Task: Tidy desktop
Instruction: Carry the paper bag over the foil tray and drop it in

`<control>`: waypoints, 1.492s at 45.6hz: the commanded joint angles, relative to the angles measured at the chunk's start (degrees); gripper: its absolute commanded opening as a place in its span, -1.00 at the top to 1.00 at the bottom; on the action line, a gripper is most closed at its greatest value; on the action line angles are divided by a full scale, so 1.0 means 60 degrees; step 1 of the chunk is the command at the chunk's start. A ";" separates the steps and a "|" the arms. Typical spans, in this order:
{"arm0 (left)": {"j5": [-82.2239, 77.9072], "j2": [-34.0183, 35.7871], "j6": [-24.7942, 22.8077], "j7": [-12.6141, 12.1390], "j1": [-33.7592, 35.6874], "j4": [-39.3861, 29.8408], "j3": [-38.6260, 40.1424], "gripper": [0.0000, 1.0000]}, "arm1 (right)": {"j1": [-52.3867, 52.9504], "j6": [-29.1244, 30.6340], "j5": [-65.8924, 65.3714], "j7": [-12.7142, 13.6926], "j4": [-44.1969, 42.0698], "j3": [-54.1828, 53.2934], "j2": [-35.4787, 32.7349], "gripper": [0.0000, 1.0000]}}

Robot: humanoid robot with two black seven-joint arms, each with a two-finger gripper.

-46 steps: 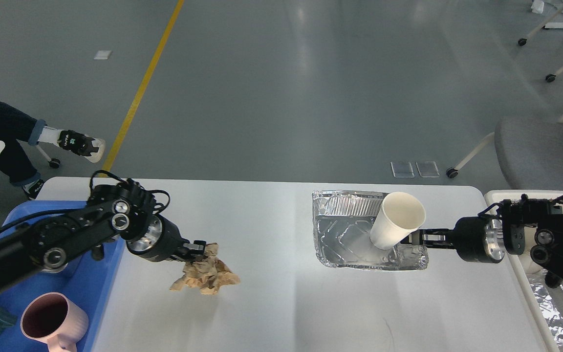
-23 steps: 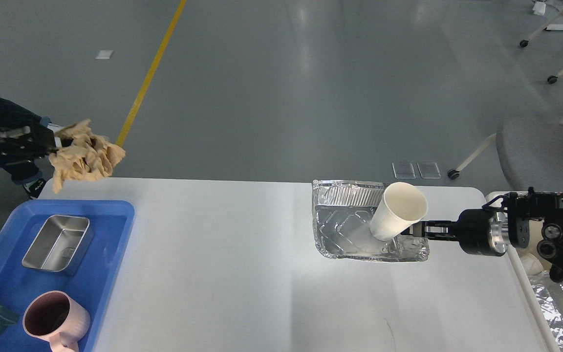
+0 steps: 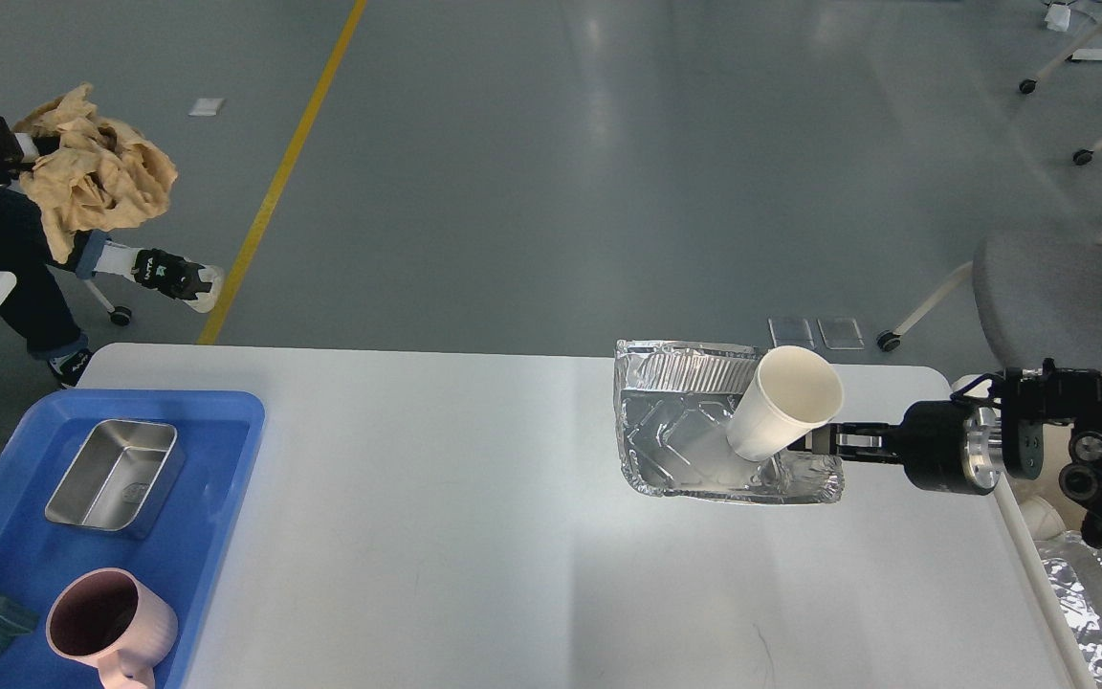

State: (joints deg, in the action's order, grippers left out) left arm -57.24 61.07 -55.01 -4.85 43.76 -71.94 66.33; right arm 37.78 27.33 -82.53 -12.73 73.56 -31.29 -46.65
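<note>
the white desk (image 3: 436, 536) fills the near half of the view, smooth and matte, grey floor (image 3: 551, 172) behind. right gripper (image 3: 814, 442) jaws hold the foil tray with the paper cup (image 3: 785, 416) in it; left gripper (image 3: 23, 148) jaws hold crumpled brown paper (image 3: 97, 177) far left.

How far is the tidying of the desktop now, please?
Partly done. The crumpled brown paper is off the white desktop, held high by the left pincer. The right pincer holds up the silver foil tray with the tilted white paper cup in it. Both remain to clear.
</note>
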 commanded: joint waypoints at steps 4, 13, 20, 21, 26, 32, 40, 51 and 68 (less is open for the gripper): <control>-0.0434 -0.3408 0.0001 -0.2077 0.2284 0.1163 -0.0974 0.90 | 0.0031 0.0015 0.0001 -0.0002 0.0001 0.0015 0.0011 1.00; -0.0948 -0.5928 0.0085 -0.2136 0.4175 0.2936 -0.3026 0.87 | 0.0016 0.0029 0.0001 -0.0002 0.0001 0.0001 -0.0062 1.00; -0.0962 -0.7496 0.0364 -0.2209 0.5069 0.3713 -0.3599 0.86 | 0.0002 0.0029 0.0001 -0.0002 0.0001 0.0015 -0.0047 1.00; -0.0962 -0.7657 0.0364 -0.2210 0.5172 0.3801 -0.3672 0.86 | 0.0002 0.0029 0.0001 -0.0002 0.0001 0.0001 -0.0047 1.00; -0.0977 -0.8492 0.0481 -0.2210 0.5538 0.4182 -0.4038 0.86 | -0.0013 0.0029 0.0001 -0.0002 0.0001 0.0001 -0.0047 1.00; -0.0977 -0.9313 0.0642 -0.2210 0.5612 0.4300 -0.4682 0.86 | -0.0013 0.0029 0.0001 -0.0002 0.0001 0.0001 -0.0047 1.00; -0.0963 -1.0207 0.0993 -0.2210 0.5495 0.4460 -0.5532 0.85 | -0.0013 0.0029 0.0001 -0.0002 0.0001 0.0001 -0.0062 1.00; -0.0977 -1.0779 0.1111 -0.2210 0.5436 0.4607 -0.6030 0.84 | -0.0013 0.0015 0.0001 -0.0002 0.0001 -0.0014 -0.0062 1.00; -0.0962 -1.0794 0.1096 -0.2224 0.5217 0.4607 -0.6558 0.81 | -0.0042 0.0000 0.0001 -0.0002 0.0001 -0.0014 -0.0062 1.00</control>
State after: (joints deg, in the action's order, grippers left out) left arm -63.02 -3.77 -48.39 -18.12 75.33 -44.29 28.15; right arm 37.66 27.33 -82.53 -12.75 73.56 -31.39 -47.02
